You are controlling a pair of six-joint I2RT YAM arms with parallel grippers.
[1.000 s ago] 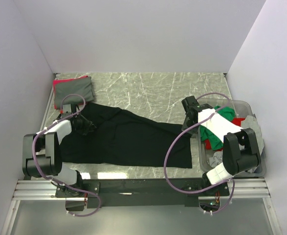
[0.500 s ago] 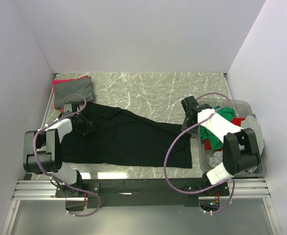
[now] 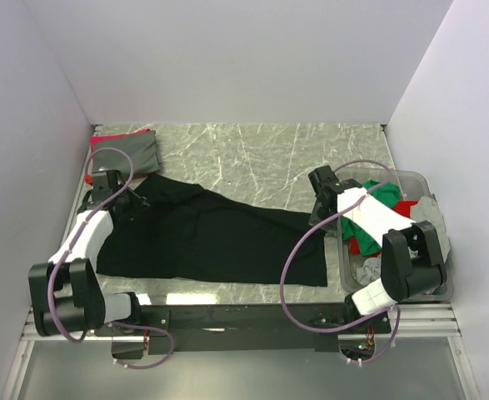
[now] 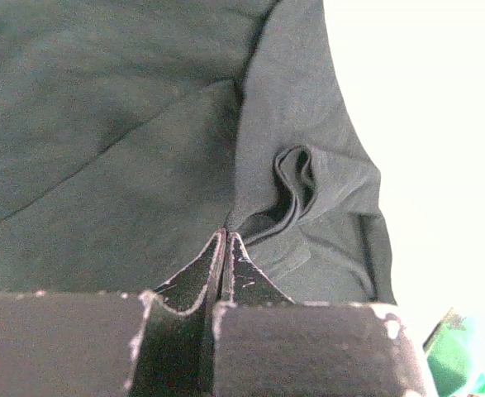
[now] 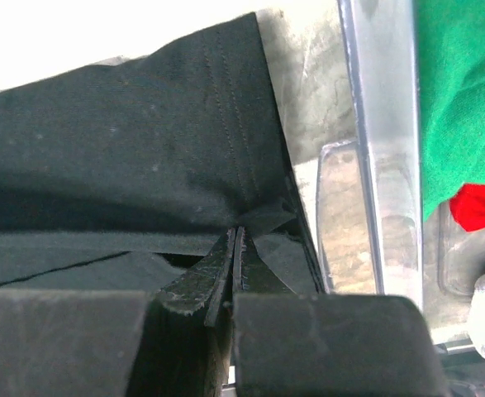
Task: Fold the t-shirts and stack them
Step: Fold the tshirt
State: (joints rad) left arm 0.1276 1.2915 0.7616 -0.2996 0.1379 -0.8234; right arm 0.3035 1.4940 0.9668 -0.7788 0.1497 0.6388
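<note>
Evenly, the shirt (image 3: 211,242) should be lifted and held taut, since left pincer (image 4: 225,238) and right pincer (image 5: 236,233) are each clamped on it.

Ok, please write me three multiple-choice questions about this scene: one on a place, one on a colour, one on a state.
1. The clear bin stands: A) at the far left corner; B) at the table's right side; C) between the arms.
2. The folded shirt on top at the far left corner is: A) grey; B) green; C) white.
3. The jaws of the left gripper are: A) wide open; B) shut on nothing; C) shut on the black t-shirt.
Answers: 1 B, seen at the right in the top view. 2 A, grey cloth covers a red shirt. 3 C, black cloth is pinched at their tips.
</note>
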